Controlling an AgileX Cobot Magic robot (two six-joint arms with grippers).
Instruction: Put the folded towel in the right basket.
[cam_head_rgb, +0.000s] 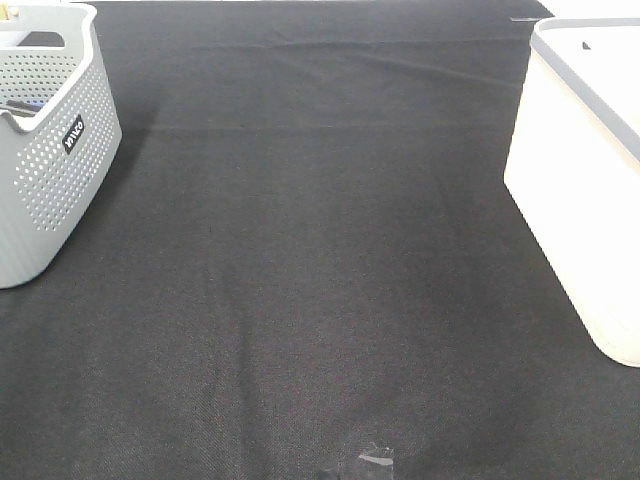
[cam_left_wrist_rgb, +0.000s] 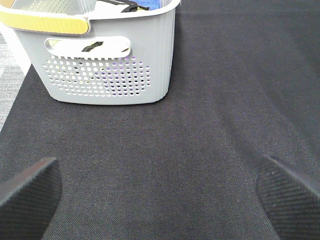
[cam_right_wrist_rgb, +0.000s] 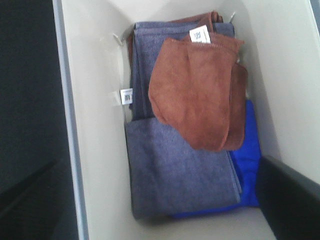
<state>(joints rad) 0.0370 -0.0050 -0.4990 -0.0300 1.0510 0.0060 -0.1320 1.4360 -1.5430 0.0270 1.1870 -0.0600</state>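
We see a counter (cam_head_rgb: 320, 300) covered w/ black woven cloth, faint creases running across its far part. Light is soft & even, w/ a mild sheen mid-cloth. Near the front edge there's a small scrap of clear tape (cam_head_rgb: 375, 460). In the left wrist view, a strip of pale grey floor (cam_left_wrist_rgb: 10, 65) shows beside the cloth's edge. No walls or windows visible.

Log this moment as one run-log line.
left end effector: open, empty | right end effector: over white plastic basket | folded brown cloth towel: inside, atop grey towel
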